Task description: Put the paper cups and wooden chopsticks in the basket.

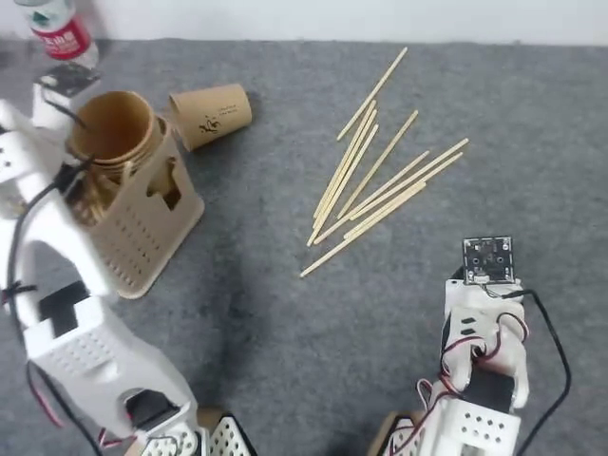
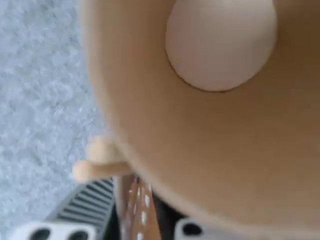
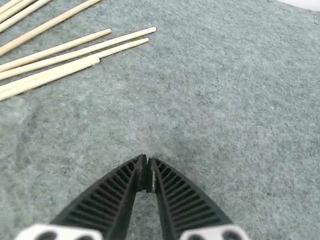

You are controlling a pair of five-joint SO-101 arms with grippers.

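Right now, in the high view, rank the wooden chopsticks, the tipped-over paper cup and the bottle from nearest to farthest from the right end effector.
1. The wooden chopsticks, scattered just ahead of the right end effector.
2. The tipped-over paper cup, beside the basket.
3. The bottle, at the far left corner.

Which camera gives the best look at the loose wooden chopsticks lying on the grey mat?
The high view: the whole scatter of pale wooden chopsticks lies unobstructed on the grey mat. The right wrist view catches just several stick ends; the left wrist view faces a brown paper cup.
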